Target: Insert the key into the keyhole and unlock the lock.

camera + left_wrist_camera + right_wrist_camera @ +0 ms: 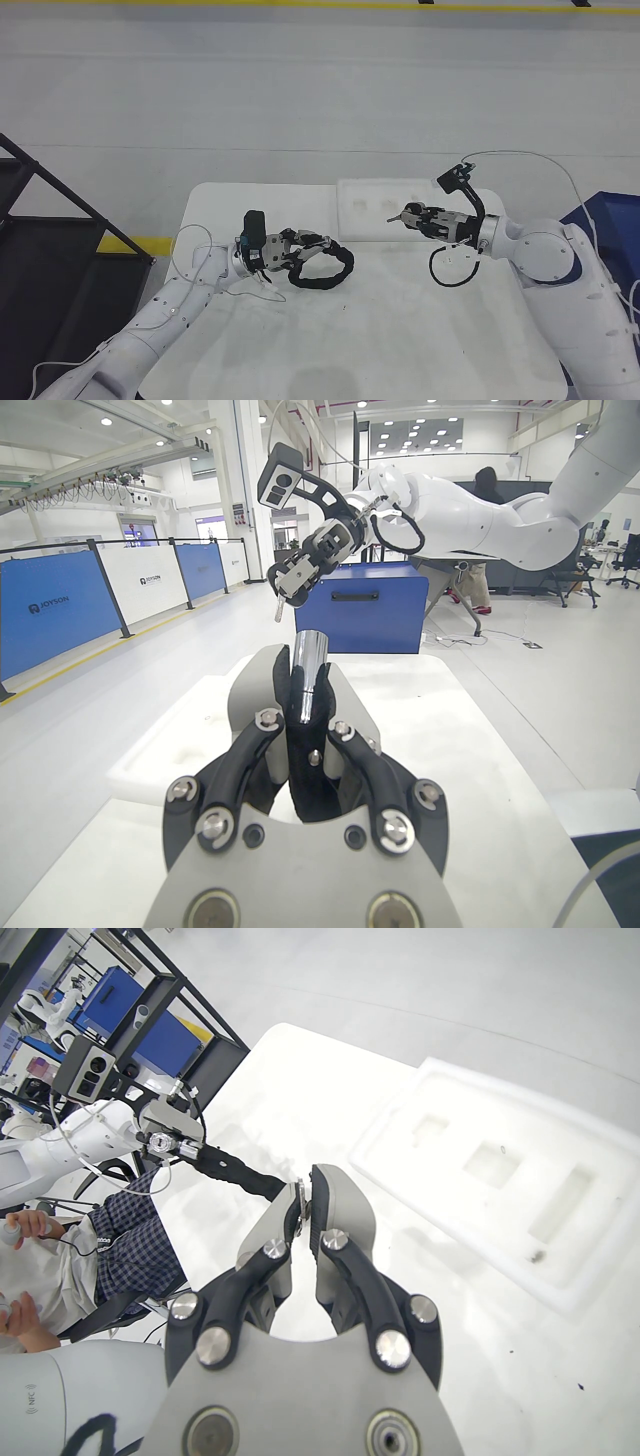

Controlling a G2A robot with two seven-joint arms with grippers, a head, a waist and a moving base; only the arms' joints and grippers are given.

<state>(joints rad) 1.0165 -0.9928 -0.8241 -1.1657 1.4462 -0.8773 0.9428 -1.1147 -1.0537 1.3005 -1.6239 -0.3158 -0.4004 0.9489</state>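
**A:** Right pincer (302, 1205) is clenched on the key (278, 610), held in the air over the foam tray (372, 190)!

**B:** And the left pincer (304, 682) is clamped on the cable lock (325, 268), just off the tray's near corner. Its black loop sits over the worktop (400, 330), and I can't tell whether it touches.

**A:** So how far along?

**B:** Both pickups look done. Key and lock are well apart, so I'd say the insertion and the turn are both left.

**A:** What do the wrist views add?

**B:** The left one shows the chrome cylinder (310, 657) upright between the fingers, with the key's blade angled down toward it from farther off. That line-up is lost from the top. The right one shows the key's head pinched edge-on and the tray's three pockets.
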